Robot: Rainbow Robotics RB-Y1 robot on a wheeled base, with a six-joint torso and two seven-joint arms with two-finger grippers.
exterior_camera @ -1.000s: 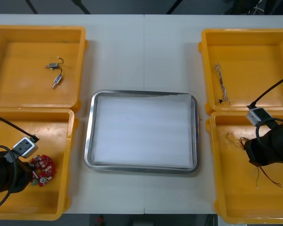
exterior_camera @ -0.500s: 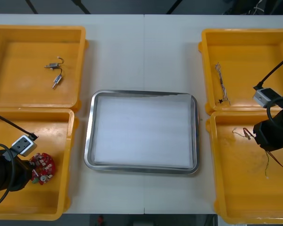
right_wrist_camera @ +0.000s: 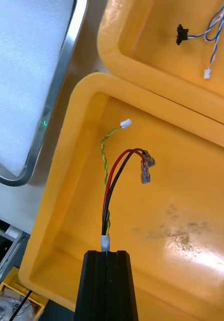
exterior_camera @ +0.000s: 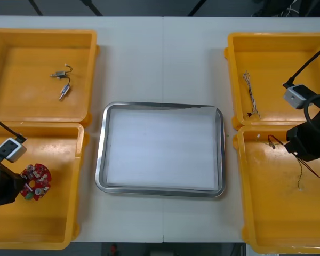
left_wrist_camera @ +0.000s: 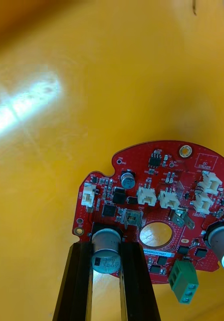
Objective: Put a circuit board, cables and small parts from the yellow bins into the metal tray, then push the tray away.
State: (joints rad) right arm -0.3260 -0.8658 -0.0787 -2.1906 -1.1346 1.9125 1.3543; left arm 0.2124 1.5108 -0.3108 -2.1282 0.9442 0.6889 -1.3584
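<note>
Looking down at the desk (exterior_camera: 160, 58), I have my left pincer (left_wrist_camera: 108, 251) clamped on a silver capacitor of the round red circuit board (left_wrist_camera: 152, 200), over the near left yellow bin (exterior_camera: 58, 224). My right pincer (right_wrist_camera: 107, 253) is pinched narrow on the red and yellow cable (right_wrist_camera: 112, 185), whose loose ends curl over the near right yellow bin (exterior_camera: 266, 213), close to its far wall. The metal tray (exterior_camera: 100, 160), white inside, sits between the bins. In the far left bin (exterior_camera: 21, 96) lie small metal parts (exterior_camera: 61, 84). In the far right bin (exterior_camera: 288, 64) lies a twisted blue and white cable (exterior_camera: 249, 96).
</note>
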